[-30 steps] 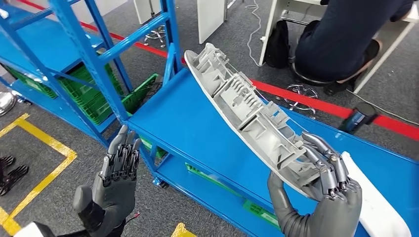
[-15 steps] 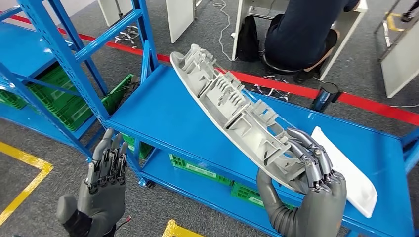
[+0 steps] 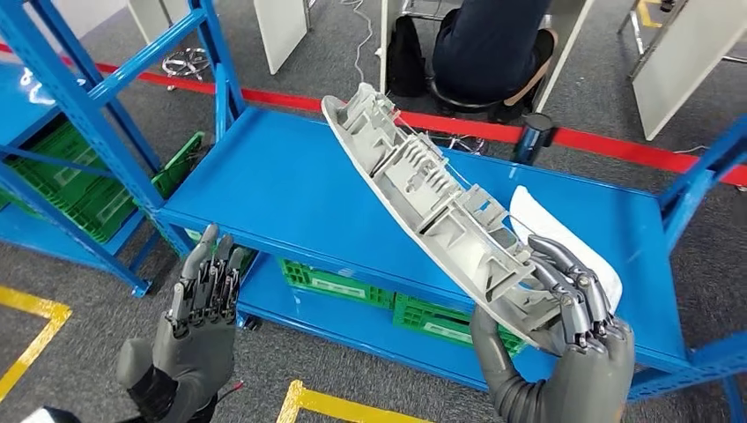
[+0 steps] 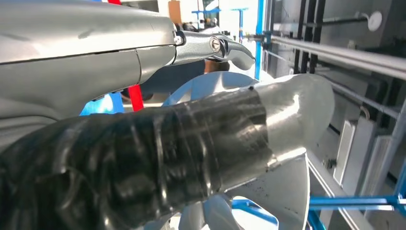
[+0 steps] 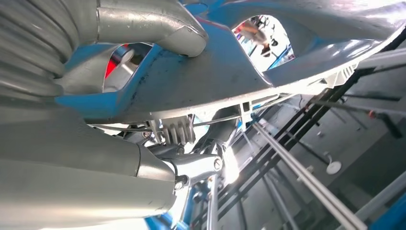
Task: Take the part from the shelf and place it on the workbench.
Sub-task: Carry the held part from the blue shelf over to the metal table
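Right hand point(image 3: 564, 339), low on the right of the head view, clamped on the near end of a long grey plastic part point(image 3: 432, 207), thumb under the smooth outer shell, fingers point(image 3: 577, 286) curled over the ribbed inner side. Part held in the air, slanting up and away from the hand toward the far left, ribbed face turned upward, hanging above the blue tabletop point(image 3: 291, 189) and not touching it. In the right wrist view, same hold seen close: grey thumb point(image 5: 153, 21) pressed against the part's smooth curved shell point(image 5: 230, 72), ribs and clips showing along its edge.

Left hand point(image 3: 198, 304), low on the left of the head view, holding nothing, fingers straight, close side by side and pointing up, set in front of the tabletop's near left corner over grey carpet. In the left wrist view, thick thumb point(image 4: 191, 139) wrapped in black film, large and near the lens.

White flat panel point(image 3: 551, 233) lying on the tabletop to the right, partly hidden behind the held part and the right hand. Green crates point(image 3: 352, 286) on the lower shelf under the tabletop. Blue shelving rack point(image 3: 79, 97) to the left, another green crate point(image 3: 62, 189) low inside it. Red barrier belt point(image 3: 608, 141) behind the tabletop. Beyond it, a seated person point(image 3: 493, 44) in dark clothes at a white desk. Yellow floor markings point(image 3: 352, 408) near the bottom edge.
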Controlling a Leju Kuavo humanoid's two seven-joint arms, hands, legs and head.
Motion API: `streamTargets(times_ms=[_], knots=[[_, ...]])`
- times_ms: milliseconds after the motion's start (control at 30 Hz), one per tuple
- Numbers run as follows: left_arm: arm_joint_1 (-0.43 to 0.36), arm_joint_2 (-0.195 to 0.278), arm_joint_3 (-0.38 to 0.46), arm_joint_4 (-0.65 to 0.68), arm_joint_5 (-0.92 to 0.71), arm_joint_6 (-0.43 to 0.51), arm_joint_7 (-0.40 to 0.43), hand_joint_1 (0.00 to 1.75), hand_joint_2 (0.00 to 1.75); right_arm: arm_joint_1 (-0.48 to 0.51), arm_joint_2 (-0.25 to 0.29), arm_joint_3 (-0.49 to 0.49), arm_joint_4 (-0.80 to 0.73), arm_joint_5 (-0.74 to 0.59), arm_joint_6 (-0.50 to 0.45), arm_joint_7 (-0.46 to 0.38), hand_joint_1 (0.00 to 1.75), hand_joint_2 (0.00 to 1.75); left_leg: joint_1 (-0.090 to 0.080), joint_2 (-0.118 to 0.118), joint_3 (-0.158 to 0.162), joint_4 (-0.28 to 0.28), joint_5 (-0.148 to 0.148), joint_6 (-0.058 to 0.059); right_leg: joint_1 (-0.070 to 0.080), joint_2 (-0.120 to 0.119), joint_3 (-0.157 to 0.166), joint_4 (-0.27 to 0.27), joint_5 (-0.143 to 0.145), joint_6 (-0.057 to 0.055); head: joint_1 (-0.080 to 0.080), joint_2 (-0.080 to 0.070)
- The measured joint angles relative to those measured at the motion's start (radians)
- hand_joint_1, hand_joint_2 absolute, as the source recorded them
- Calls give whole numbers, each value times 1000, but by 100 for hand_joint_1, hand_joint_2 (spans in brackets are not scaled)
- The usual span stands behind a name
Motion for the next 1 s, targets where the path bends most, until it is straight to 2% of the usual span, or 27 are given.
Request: streamTargets(times_ms=[67,100,133,167,200,233,300,333,367,400,433,467,500,533,600,633,667,700,733,767,833,867,900,933,967,1000], knots=[[0,1,0,-1,0,-1,-1,0,0,0,0,-1,0,-1,0,-1,175,175,5,-47,-40,101,-75,-12,-3,14,-16,-3,16,-8,-11,0],[1,1,-1,-1,0,-1,-1,0,0,1,0,-1,0,-2,0,-1,175,175,6,-59,-65,171,-115,-15,-3,22,-28,-2,25,-10,-17,0],[1,2,-1,-2,0,-1,-1,0,0,1,0,-1,0,-2,0,-1,175,175,7,-64,-83,228,-139,-17,-3,32,-41,-1,34,-11,-22,0],[1,2,-1,-2,0,-1,-1,0,0,1,0,-1,0,-3,0,-1,175,175,7,-65,-88,258,-145,-17,-3,42,-53,0,42,-10,-26,0],[1,3,-1,-2,0,-1,-1,0,0,1,0,-2,0,-4,0,-2,175,175,8,-67,-70,244,-130,-14,-3,53,-64,2,50,-9,-30,0],[1,3,-1,-2,0,-2,-1,0,0,1,0,-2,0,-5,0,-2,175,175,9,-71,-32,192,-103,-10,-3,65,-74,5,57,-7,-34,0],[0,3,-1,-2,-1,-2,-2,0,0,1,0,-2,0,-6,0,-3,175,175,11,-103,68,42,-66,0,-4,87,-91,10,70,1,-41,0],[0,3,-1,-3,-1,-3,-3,0,0,2,0,-2,0,-6,0,-3,175,175,11,-119,100,-9,-60,4,-5,95,-98,12,77,6,-42,0],[0,3,-1,-4,-1,-3,-4,0,0,3,0,-2,0,-7,0,-3,175,175,10,-129,117,-37,-62,8,-7,103,-103,12,84,12,-43,0],[0,3,-1,-4,-2,-3,-4,0,0,4,0,-2,0,-8,0,-3,175,175,8,-127,121,-42,-59,11,-7,112,-107,11,92,19,-43,0],[0,4,-1,-5,-2,-3,-5,0,0,6,0,-2,0,-10,0,-4,175,175,8,-118,113,-44,-52,16,-9,119,-111,9,99,26,-43,0],[-1,4,-1,-5,-2,-4,-5,0,0,7,-1,-2,0,-11,0,-3,175,175,9,-107,110,-48,-45,22,-9,117,-118,11,99,31,-42,0],[-1,3,-1,-5,-3,-4,-5,0,0,9,-1,-2,0,-12,0,-3,175,175,11,-96,104,-52,-36,30,-8,102,-131,29,79,36,-37,0],[-1,3,-1,-5,-3,-5,-5,0,0,10,-1,-2,0,-14,0,-3,175,175,13,-84,96,-55,-26,37,-9,81,-148,67,43,39,-30,0],[1,3,-1,-5,-4,-5,-6,0,0,11,-2,-2,1,-16,0,-2,175,175,12,-62,76,-55,-11,44,-11,41,-187,191,-50,46,-14,0],[1,3,-1,-5,-4,-5,-6,0,0,12,-2,-2,1,-17,0,-2,175,175,11,-51,65,-53,-4,45,-13,35,-198,251,-77,49,-9,0],[1,3,-1,-5,-5,-5,-7,0,0,12,-2,-2,2,-17,0,-2,175,175,10,-40,54,-51,2,43,-13,32,-197,287,-83,51,-3,0],[1,3,-1,-5,-6,-5,-7,0,0,12,-2,-2,2,-18,0,-1,175,175,9,-29,43,-48,8,42,-14,30,-183,293,-73,53,1,0],[1,3,-1,-5,-6,-5,-7,0,0,12,-2,-2,2,-19,0,-1,175,175,9,-20,34,-45,12,40,-13,27,-147,253,-48,52,5,0],[1,3,-1,-5,-7,-5,-7,0,0,12,-2,-2,3,-20,0,-1,175,175,9,-13,26,-41,16,37,-12,21,-98,184,-27,49,8,0],[1,3,-1,-5,-9,-5,-7,0,0,12,-2,-2,3,-20,0,-1,175,175,7,0,15,-35,23,28,-5,3,0,44,-18,40,12,0],[0,3,-1,-6,-9,-5,-7,0,0,12,-2,-2,3,-21,0,-1,175,175,6,6,12,-34,28,22,-1,-2,23,8,-24,34,12,0],[0,3,-1,-7,-10,-4,-8,0,0,13,-3,-2,3,-21,0,-1,175,175,6,10,10,-34,34,16,3,-4,30,-4,-28,29,13,0],[0,3,-1,-7,-10,-4,-8,0,0,13,-4,-2,3,-21,0,-1,175,175,6,13,9,-34,40,10,4,-1,23,-7,-22,23,13,0],[0,3,-1,-7,-11,-4,-8,0,0,14,-4,-2,3,-22,0,-1,175,175,7,12,6,-33,42,4,2,1,20,-9,-15,16,13,0],[0,3,-1,-7,-11,-4,-7,0,0,14,-5,-2,3,-22,0,-2,175,175,7,0,-1,-25,32,-2,-1,3,15,-13,-8,9,11,0]])
